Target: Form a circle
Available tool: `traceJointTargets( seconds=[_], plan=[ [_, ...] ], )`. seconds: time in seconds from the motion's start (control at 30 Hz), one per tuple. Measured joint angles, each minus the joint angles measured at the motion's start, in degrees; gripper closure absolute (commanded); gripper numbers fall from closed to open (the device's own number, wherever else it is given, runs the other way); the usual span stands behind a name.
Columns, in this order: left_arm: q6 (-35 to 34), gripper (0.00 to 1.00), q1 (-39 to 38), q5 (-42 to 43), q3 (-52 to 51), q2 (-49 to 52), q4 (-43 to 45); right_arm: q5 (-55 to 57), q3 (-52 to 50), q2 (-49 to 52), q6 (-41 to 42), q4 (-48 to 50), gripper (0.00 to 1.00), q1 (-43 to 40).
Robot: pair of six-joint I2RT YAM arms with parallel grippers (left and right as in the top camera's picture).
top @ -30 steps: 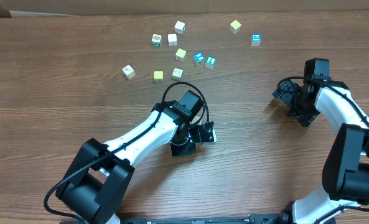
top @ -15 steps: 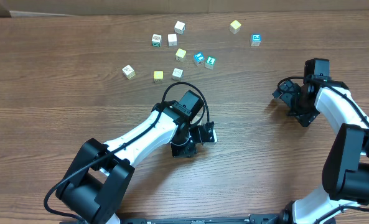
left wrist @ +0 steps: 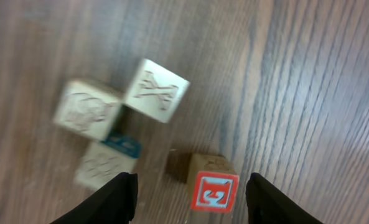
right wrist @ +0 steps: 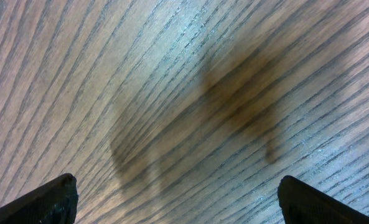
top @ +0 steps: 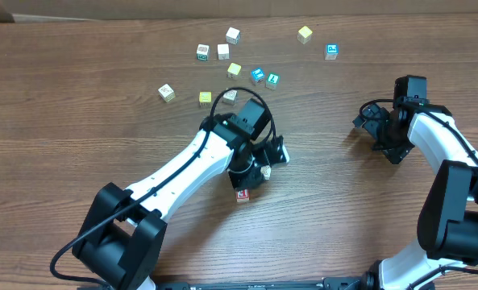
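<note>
Cream cube [left wrist: 156, 90], upper face: an engraved mark resembling the letter X is seen.
Red-faced cube [left wrist: 215, 190]: a pale printed symbol is borne, not legible as a character.
Other cubes [left wrist: 88, 109]: faces blurred or too small; nothing can be read.

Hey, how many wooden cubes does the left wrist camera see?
4. The X cube sits top centre, a picture cube is beside its left corner, a blue-sided cube lies below that, and the red-faced cube sits apart, lower right. More may lie outside this view.
</note>
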Motion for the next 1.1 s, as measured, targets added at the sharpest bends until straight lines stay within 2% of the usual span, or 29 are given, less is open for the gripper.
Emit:
traceJointTargets(
  seconds=[0.1,0.2,0.23,0.47,0.63,0.83,1.1],
  plan=[
    [-3.9,0.62,0.0,-1.0,2.3,-0.1,-2.6,0.0,0.0,0.0,0.0,0.0,0.0,0.0],
    [-8.1,0.93,0.0,-1.7,3.0,-0.3,-6.1,0.0,0.0,0.0,0.0,0.0,0.0,0.0],
    [-9.6,0.96,0.0,-1.9,3.0,-0.3,-7.3,0.0,0.0,0.0,0.0,0.0,0.0,0.0],
    [-21.2,0.95,0.0,-2.2,0.4,-0.3,-12.3,0.0,0.0,0.0,0.0,0.0,0.0,0.0],
    [-28.1,0.96,0.0,-2.2,-4.2,-0.3,-11.3,0.0,0.0,0.0,0.0,0.0,0.0,0.0],
    [-31.9,0.96,0.0,-2.2,-9.8,-0.3,-5.6,0.0,0.0,0.0,0.0,0.0,0.0,0.0],
    [-33.6,0.95,0.0,-2.2,-10.6,-0.3,0.9,0.0,0.0,0.0,0.0,0.0,0.0,0.0]
  ],
)
